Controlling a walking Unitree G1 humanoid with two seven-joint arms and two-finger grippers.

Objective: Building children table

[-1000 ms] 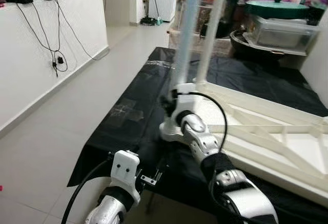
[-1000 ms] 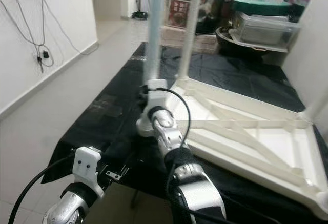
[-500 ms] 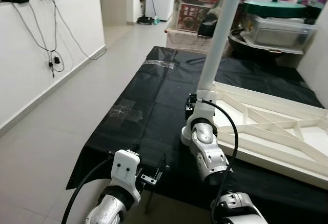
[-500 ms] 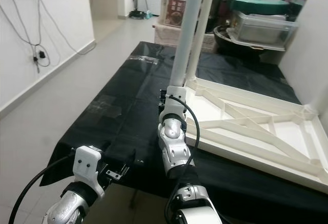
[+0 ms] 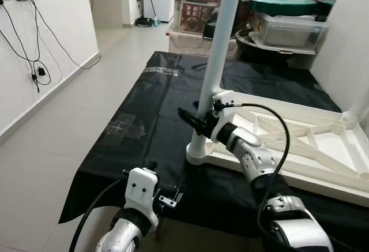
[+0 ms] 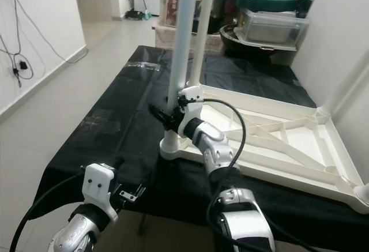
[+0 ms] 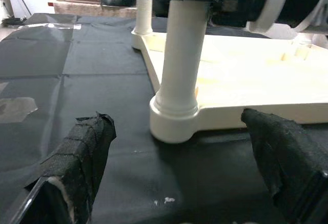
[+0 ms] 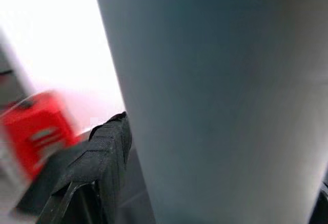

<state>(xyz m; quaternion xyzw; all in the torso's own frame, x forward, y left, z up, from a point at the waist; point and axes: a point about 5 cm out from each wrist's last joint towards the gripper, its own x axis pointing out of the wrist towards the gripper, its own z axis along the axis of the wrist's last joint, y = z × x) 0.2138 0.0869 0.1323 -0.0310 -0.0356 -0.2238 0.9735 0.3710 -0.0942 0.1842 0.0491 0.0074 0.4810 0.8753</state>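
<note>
Your left gripper hung spread wide just short of the black-draped table, while beyond it your right gripper was open around the white leg standing upright in the upturned tabletop's near corner.

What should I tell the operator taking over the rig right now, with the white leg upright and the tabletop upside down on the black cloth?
Right tool: fingers either side of the near white leg, low on it; contact not visible.
Left tool: open, idle at the near edge of the black cloth, pointing at the leg's base.
Tabletop: upside down on the cloth, ribs facing up.
Done: near leg stands upright in its corner socket; a second leg stands behind it, another at the far right corner.
Left: how firmly the near leg is seated cannot be told. Then flip the table.
</note>
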